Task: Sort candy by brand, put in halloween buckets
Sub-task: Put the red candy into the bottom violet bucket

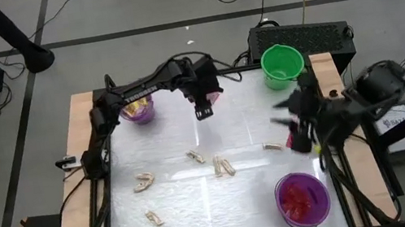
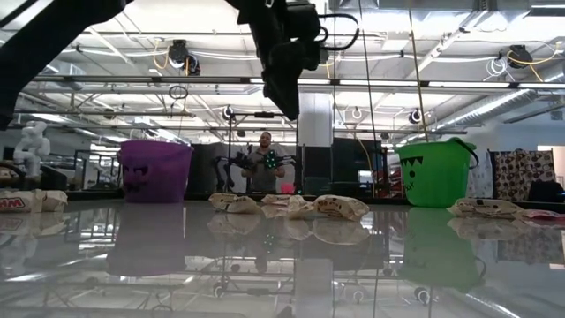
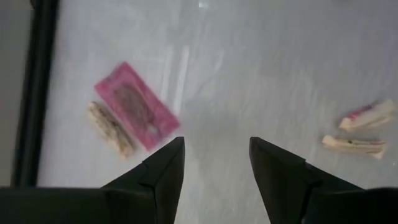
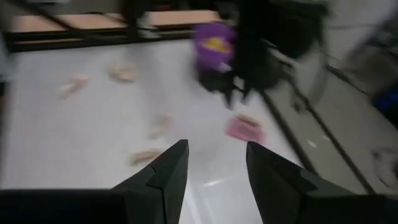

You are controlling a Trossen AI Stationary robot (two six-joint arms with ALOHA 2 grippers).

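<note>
Left claw (image 3: 214, 163): jaws apart, empty, hovering over bench (image 1: 185, 207); pink packet (image 3: 135, 106) just ahead. Right claw (image 4: 214, 167): apart, empty. Step: reach. Next: descend, close on packet.

Bright ceiling lights (image 2: 521, 55) glare off my glossy table (image 1: 201, 204), mirroring the green bucket (image 2: 433, 172) (low view); my right wrist picture is smeared with blur, the left crisper.
</note>
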